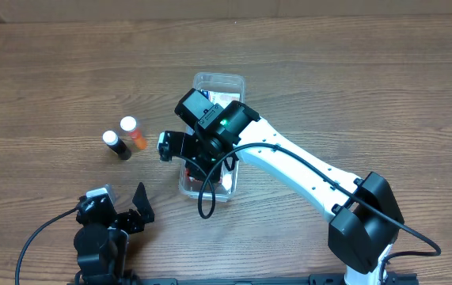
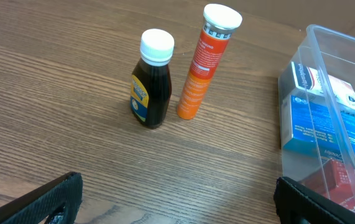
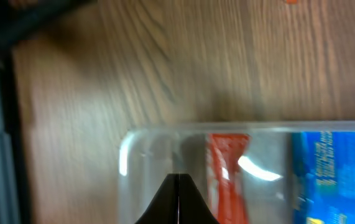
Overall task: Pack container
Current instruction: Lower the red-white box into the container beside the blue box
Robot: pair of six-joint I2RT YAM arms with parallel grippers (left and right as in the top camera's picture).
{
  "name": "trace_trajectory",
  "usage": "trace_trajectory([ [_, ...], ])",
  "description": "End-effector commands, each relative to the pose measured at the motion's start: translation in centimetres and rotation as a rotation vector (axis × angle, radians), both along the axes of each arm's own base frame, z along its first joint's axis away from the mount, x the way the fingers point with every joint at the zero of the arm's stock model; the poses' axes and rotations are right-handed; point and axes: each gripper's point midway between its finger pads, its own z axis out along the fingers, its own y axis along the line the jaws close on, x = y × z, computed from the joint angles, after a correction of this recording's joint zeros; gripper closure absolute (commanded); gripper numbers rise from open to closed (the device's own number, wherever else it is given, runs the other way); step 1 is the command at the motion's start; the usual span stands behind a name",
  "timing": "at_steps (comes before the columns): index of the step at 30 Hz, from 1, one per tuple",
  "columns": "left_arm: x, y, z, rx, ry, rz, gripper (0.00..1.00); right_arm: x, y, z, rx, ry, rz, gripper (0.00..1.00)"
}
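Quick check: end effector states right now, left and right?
Left end effector: open, holding nothing.
Right end effector: closed, nothing between its fingers, at the container.

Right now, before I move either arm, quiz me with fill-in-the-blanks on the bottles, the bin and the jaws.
1. The dark brown bottle and the orange cylindrical tube both wear ____ caps.
2. In the long clear plastic container, the box beside the red cardboard box is ____.
3. Above that container, the right jaws are ____.
4. The left jaws are ____.
Missing: white; blue; shut; open.
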Motion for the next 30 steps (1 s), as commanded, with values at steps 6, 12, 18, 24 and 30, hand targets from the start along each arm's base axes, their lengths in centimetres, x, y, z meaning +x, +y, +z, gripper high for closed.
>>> trace_trajectory([
  [6,0.0,0.0,0.0,-0.010,-0.003,0.005,0.00,-0.9,0.8,-3.6,-0.047,0.176,-0.081,0.96],
  [12,0.0,0.0,0.0,-0.010,-0.003,0.005,0.00,0.4,0.6,-4.0,-0.055,0.123,-0.100,0.96],
  [18,0.0,0.0,0.0,-0.010,-0.003,0.005,0.00,3.7,-0.6,-4.4,-0.090,0.013,-0.159,0.96],
  [24,0.0,0.0,0.0,-0.010,-0.003,0.005,0.00,7.6,-1.8,-4.1,-0.055,-0.030,-0.289,0.96],
  [30,0.0,0.0,0.0,-0.010,-0.003,0.005,0.00,7.7,-2.1,-2.8,-0.067,-0.053,-0.296,0.96],
])
